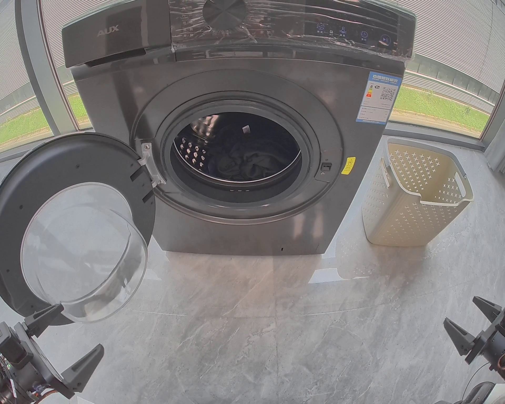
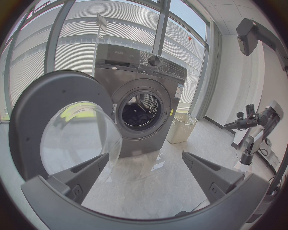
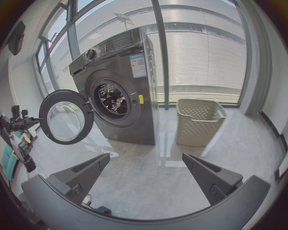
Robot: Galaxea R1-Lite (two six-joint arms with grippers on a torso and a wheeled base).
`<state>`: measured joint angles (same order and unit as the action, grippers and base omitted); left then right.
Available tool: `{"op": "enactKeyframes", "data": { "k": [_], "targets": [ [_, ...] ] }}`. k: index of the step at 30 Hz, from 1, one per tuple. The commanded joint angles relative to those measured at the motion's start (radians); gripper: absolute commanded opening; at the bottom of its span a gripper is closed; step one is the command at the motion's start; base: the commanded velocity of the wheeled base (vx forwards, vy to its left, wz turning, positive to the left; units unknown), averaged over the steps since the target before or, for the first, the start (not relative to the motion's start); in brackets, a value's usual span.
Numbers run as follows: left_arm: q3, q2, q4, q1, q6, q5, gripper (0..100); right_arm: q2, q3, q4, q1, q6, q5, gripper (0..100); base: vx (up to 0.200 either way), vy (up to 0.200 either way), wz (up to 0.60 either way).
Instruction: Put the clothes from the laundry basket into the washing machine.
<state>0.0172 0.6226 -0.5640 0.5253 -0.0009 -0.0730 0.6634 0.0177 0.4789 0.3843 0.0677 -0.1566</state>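
My left tool [image 1: 79,327] hung at the lower left of the head view and my right tool [image 1: 462,310] at the lower right edge. Both were released, fingers [image 1: 84,363] spread wide with nothing between them. They sat low and well apart, which I judged kept them off the path to the washing machine [image 1: 247,231]. The machine filled the upper centre of the frame, and its door [image 1: 68,163] stood swung fully open toward the left with its clear bowl facing me, so the round mouth was free for loading. Inside the drum [image 1: 192,152], dark clothes [image 1: 239,158] lay heaped low, below the rim of the opening. The laundry basket [image 1: 405,221] stood upright on the floor [image 1: 252,326] at the right of the frame, just beside the machine's flank and, as far as I could tell, not touching it. I supposed it was put there so that a short carry from basket to drum would do. Its perforated inner walls showed pale, with no garment against them that I could see, though its bottom was hidden from me. I took the loading to be done or nearly so. Glossy grey floor lay between me and the machine. The open door was the one thing in my left tool's way, since its lower edge came near those fingers at the lower left. Plastic film [image 1: 294,21] covered the control panel along the top, and windows [image 1: 447,100] ran behind.
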Motion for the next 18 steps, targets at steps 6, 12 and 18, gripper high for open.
{"op": "enactKeyframes", "data": {
  "k": [6,12,18],
  "targets": [
    [-0.017,-0.454,0.372,-0.238,-0.068,0.048,100,-0.579,-0.015,-0.427,-0.222,-0.042,0.011,100,-0.067,0.000,0.00],
    [-0.017,-0.531,0.500,-0.355,-0.064,0.050,100,-0.571,-0.016,-0.419,-0.249,-0.023,-0.004,100,-0.133,0.000,0.00],
    [-0.017,-0.546,0.504,-0.482,-0.039,0.045,100,-0.663,-0.015,-0.425,-0.384,-0.045,0.117,100,0.000,0.000,0.00]
  ]
}}
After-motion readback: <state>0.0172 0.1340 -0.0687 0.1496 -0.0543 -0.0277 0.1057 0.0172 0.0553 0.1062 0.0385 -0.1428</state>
